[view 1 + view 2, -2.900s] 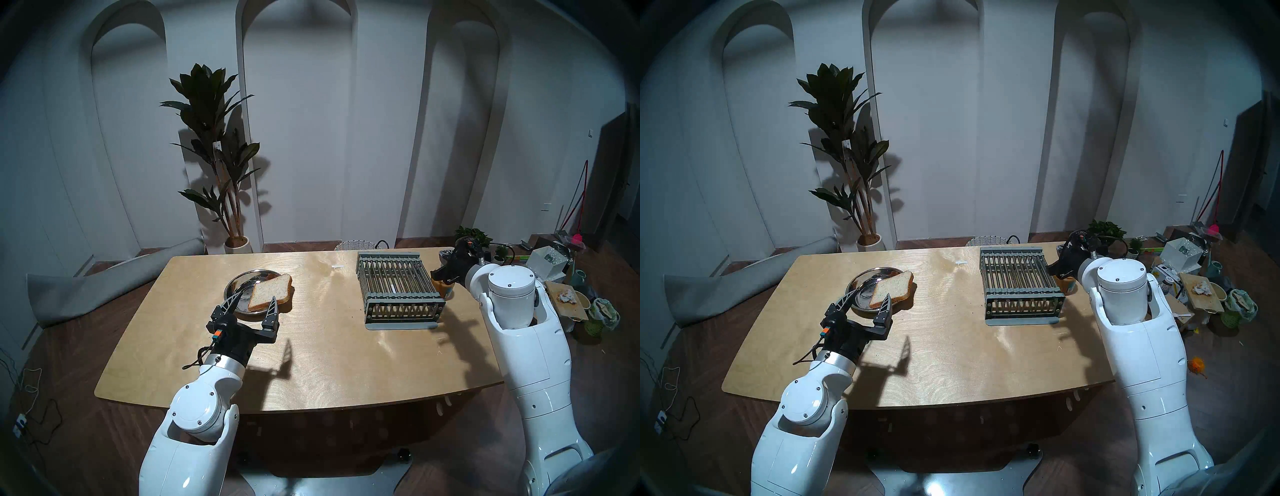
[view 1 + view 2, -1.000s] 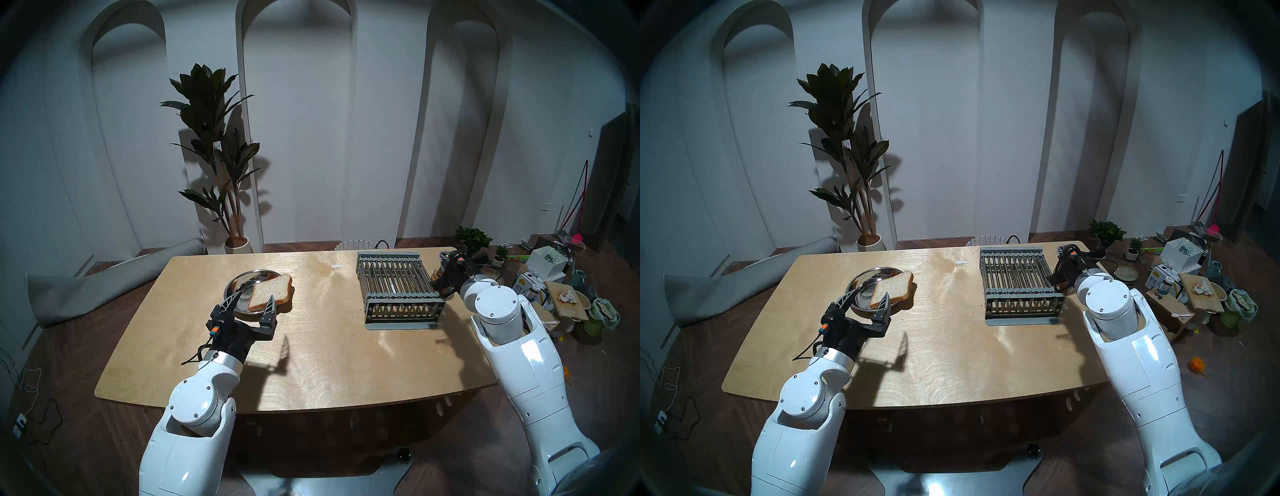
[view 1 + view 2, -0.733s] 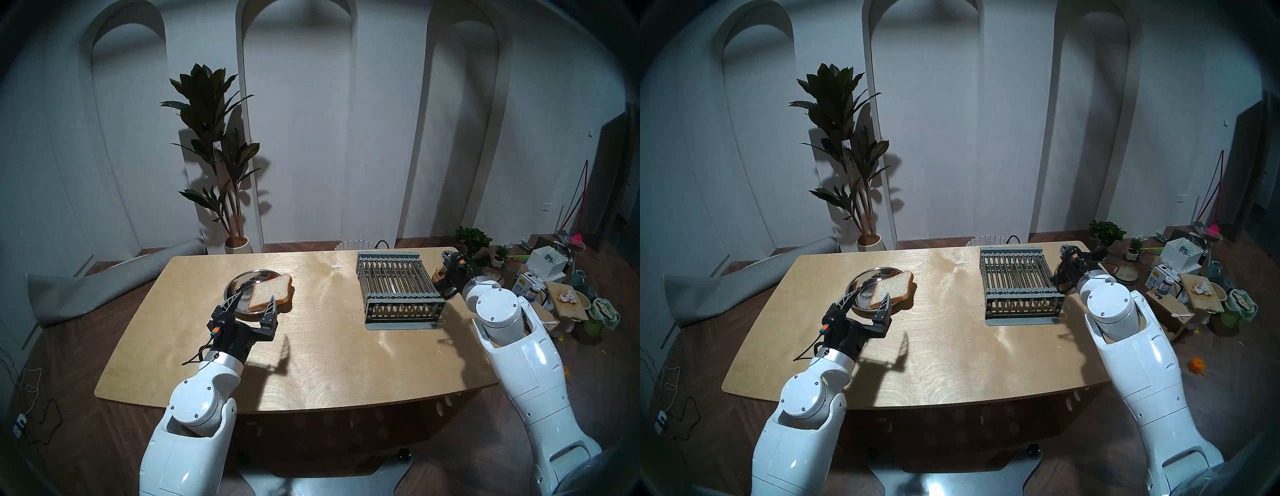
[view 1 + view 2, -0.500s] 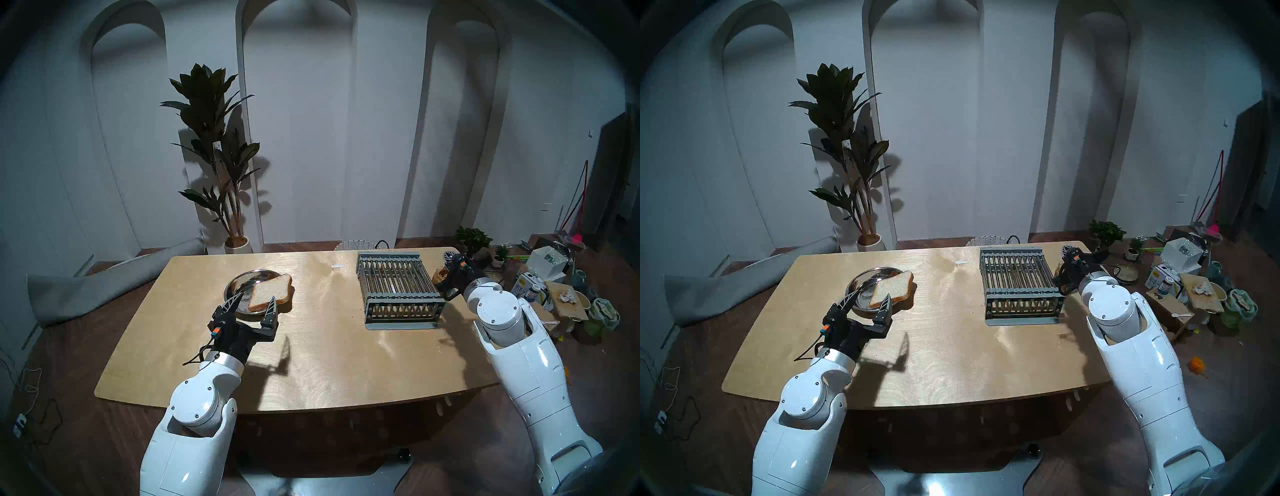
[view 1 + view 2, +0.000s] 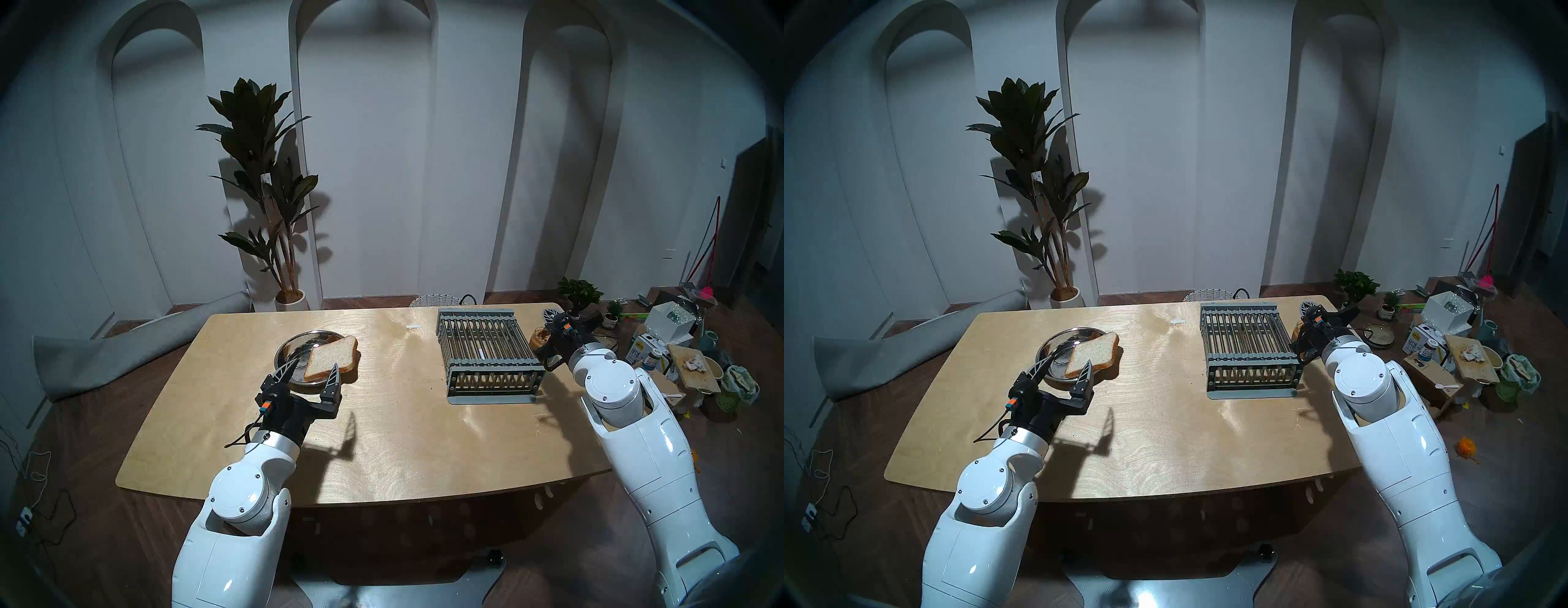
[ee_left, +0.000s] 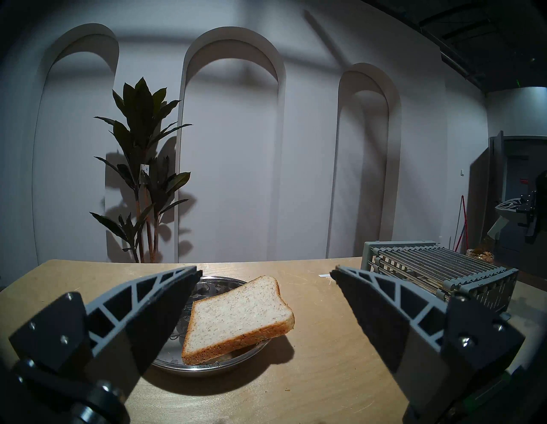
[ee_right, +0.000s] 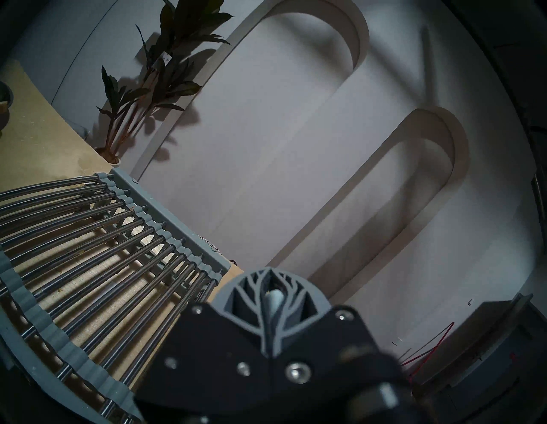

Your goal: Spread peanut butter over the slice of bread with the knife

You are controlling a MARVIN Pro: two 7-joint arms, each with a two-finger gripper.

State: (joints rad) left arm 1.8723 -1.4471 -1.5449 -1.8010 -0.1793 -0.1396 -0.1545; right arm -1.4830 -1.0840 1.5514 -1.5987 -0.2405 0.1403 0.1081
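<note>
1. The right hand (image 7: 270, 291) is pressing its fingers together on the knife (image 7: 273, 297): in the right wrist view a pale handle end is sitting pinched between them. The blade is not showing there, so I cannot tell whether any paste is on it.
2. That hand is hanging by the far right corner of the desk (image 5: 382, 450), just beside the grey rack (image 5: 488, 352) and close to the jar of peanut butter (image 5: 538, 337). This placement is probably for working the knife at the jar's open mouth.
3. The left hand (image 6: 263, 275) is standing spread wide and empty, pointing level at the slice of bread (image 6: 236, 316) from the near side. It is likely waiting there to steady the plate or slice once spreading starts.
4. The slice of bread is lying on the steel plate (image 6: 207, 367), one corner overhanging the plate's right rim. Its top is looking bare and pale, with no tan smear, so the spreading itself is judged not yet begun.
5. The overhang is making the slice liable to tip or slide under knife pressure.
</note>
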